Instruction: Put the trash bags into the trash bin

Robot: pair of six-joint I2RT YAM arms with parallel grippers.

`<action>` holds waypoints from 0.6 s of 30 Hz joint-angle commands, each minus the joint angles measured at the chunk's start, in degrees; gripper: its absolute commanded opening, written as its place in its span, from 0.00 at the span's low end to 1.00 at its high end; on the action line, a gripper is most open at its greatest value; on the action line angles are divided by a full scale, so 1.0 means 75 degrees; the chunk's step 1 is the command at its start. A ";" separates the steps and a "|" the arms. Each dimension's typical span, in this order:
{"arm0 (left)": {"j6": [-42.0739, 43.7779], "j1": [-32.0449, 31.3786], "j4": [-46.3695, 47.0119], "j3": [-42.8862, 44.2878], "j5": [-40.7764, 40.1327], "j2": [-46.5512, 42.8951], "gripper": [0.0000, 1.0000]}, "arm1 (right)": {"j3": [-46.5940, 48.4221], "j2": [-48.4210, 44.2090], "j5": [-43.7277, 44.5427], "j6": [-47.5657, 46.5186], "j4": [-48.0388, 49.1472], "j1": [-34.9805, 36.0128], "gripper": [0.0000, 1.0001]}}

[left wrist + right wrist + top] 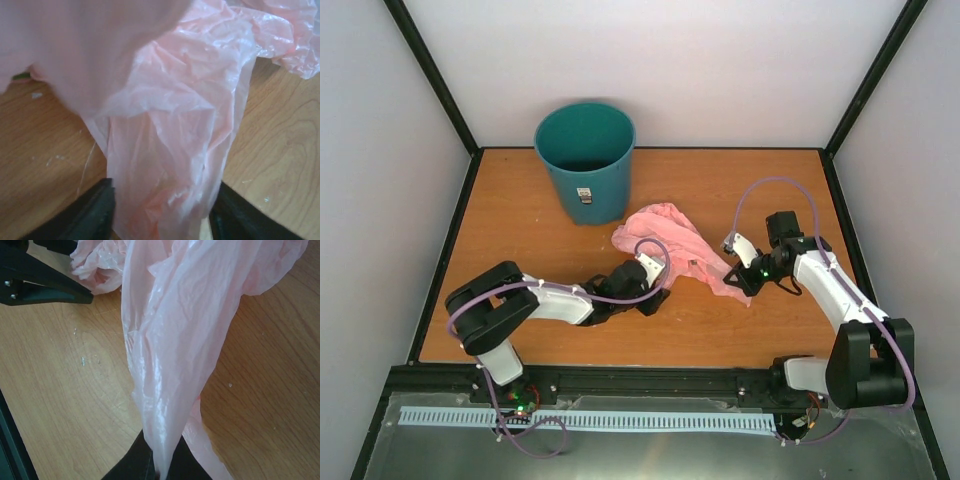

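Observation:
The pink trash bag (670, 243) lies crumpled on the wooden table, in front and to the right of the teal trash bin (585, 165), which stands upright at the back with a small white label on its side. My left gripper (662, 283) is at the bag's near left edge. In the left wrist view (162, 215) its jaws stand wide apart with a fold of the bag (175, 150) between them. My right gripper (732, 272) is shut on the bag's right end; the right wrist view (162, 467) shows the film (175, 340) pinched to a point between its fingers.
The wooden table (520, 240) is bounded by black frame posts and white walls. A black rail runs along the near edge (620, 378). The left gripper's black fingers (45, 285) show at the top left of the right wrist view.

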 commanded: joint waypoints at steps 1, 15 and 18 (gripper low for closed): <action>0.0079 -0.0068 0.0676 0.0216 0.0146 0.0253 0.40 | -0.0114 -0.0043 0.0079 0.0123 0.0173 0.0040 0.03; -0.0264 -0.0068 -0.4650 0.0053 0.0143 -0.3884 0.01 | 0.0586 -0.0674 0.0742 0.1004 0.1049 -0.2086 0.03; -0.0495 -0.0069 -0.4879 -0.0169 0.0617 -0.4531 0.01 | 0.0739 -0.0471 0.0463 0.0983 0.0795 -0.2165 0.03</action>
